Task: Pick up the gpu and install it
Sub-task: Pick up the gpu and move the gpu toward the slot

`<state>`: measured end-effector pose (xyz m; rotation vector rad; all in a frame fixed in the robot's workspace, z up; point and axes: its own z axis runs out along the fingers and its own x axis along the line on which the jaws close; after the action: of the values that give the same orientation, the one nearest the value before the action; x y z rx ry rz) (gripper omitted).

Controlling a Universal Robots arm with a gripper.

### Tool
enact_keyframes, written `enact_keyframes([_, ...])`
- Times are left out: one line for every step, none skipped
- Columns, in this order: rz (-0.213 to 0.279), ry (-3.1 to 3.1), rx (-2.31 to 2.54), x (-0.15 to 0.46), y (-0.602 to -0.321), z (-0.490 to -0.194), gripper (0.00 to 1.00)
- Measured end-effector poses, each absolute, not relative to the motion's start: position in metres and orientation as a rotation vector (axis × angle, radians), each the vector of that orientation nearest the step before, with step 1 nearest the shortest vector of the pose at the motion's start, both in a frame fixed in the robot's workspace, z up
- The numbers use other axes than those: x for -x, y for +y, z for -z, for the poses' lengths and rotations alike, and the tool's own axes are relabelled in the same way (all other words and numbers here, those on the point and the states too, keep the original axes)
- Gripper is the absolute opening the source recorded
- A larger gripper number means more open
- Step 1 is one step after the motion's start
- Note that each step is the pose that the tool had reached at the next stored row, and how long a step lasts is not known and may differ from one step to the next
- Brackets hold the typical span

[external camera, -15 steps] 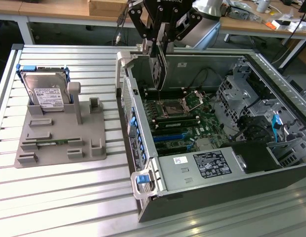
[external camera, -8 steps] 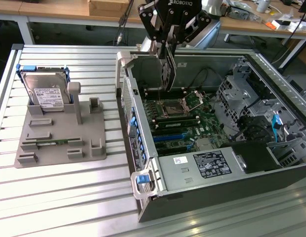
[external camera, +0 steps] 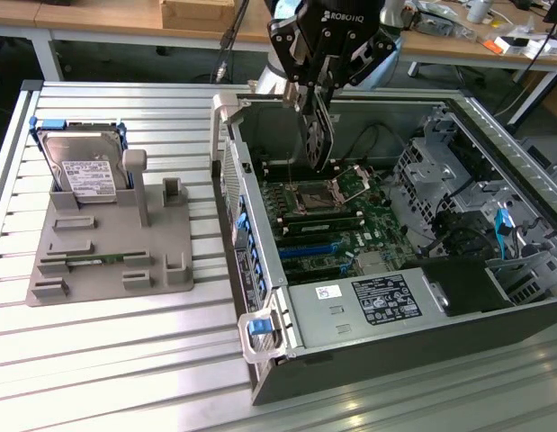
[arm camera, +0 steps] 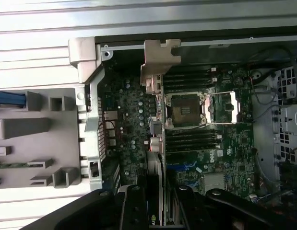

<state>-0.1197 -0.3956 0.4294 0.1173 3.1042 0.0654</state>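
- The gpu (external camera: 318, 142) hangs on edge over the open case (external camera: 260, 270), right above the CPU socket (external camera: 312, 198) on the motherboard (external camera: 368, 225).
- The gripper (external camera: 316, 97) has its fingers clamped on the card's top end.
- What we'd worry about: the blue slots (external camera: 309, 249) sit toward 6 o'clock of the card in the exterior view. Dropping from here could hit the socket, and a tilted card could jam.
- The arm comes in from 12 o'clock, wrist pointing straight down.
- The hard drive (external camera: 85, 171) is out at 9 o'clock.
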Motion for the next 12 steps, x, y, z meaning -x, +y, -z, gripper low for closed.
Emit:
enact_keyframes([-0.065, 3.104, -0.117, 0.118, -0.396, -0.428, 0.27])
enact_keyframes([-0.065, 3.104, -0.117, 0.117, -0.396, -0.427, 0.27])
enact_keyframes([-0.065, 3.104, -0.117, 0.115, -0.396, -0.425, 0.27])
enact_keyframes([-0.065, 3.104, -0.117, 0.113, -0.396, -0.423, 0.27])
enact_keyframes([-0.065, 3.104, -0.117, 0.112, -0.396, -0.422, 0.27])
enact_keyframes([-0.065, 3.104, -0.117, 0.111, -0.396, -0.42, 0.27])
enact_keyframes([-0.065, 3.104, -0.117, 0.109, -0.396, -0.417, 0.27])
enact_keyframes([-0.065, 3.104, -0.117, 0.108, -0.396, -0.415, 0.27])
enact_keyframes([-0.065, 3.104, -0.117, 0.107, -0.396, -0.413, 0.27])
enact_keyframes([-0.065, 3.104, -0.117, 0.106, -0.397, -0.411, 0.27])
enact_keyframes([-0.065, 3.104, -0.117, 0.104, -0.397, -0.409, 0.27])
enact_keyframes([-0.065, 3.104, -0.117, 0.101, -0.398, -0.408, 0.27])
